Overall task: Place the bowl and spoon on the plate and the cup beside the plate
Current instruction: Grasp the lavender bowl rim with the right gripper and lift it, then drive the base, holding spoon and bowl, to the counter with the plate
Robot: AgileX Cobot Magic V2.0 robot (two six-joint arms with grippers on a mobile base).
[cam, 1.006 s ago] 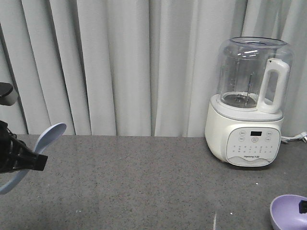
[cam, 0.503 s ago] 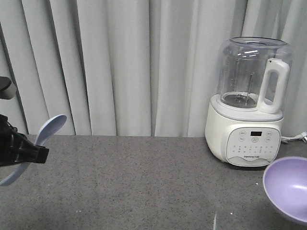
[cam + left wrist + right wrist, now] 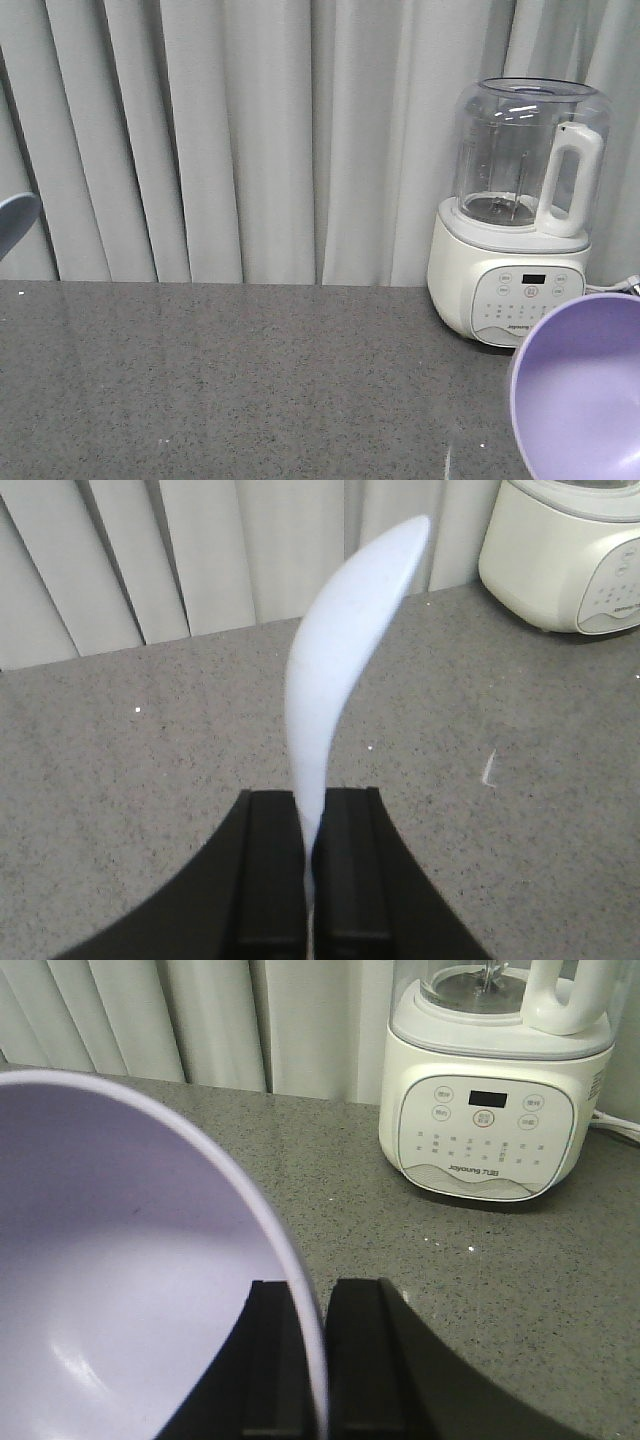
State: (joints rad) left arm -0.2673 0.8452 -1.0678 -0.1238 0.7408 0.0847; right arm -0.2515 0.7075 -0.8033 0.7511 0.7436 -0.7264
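L claw (image 3: 310, 820): spoon (image 3: 340, 650); R claw (image 3: 318, 1300): bowl (image 3: 110, 1280)

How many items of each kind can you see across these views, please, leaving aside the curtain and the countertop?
Spoons: 1, the pale blue spoon, gripped by the left claw.
Bowls: 1, the lavender bowl, gripped at its rim by the right claw.
Blenders: 1, the white blender.
Total: 3.
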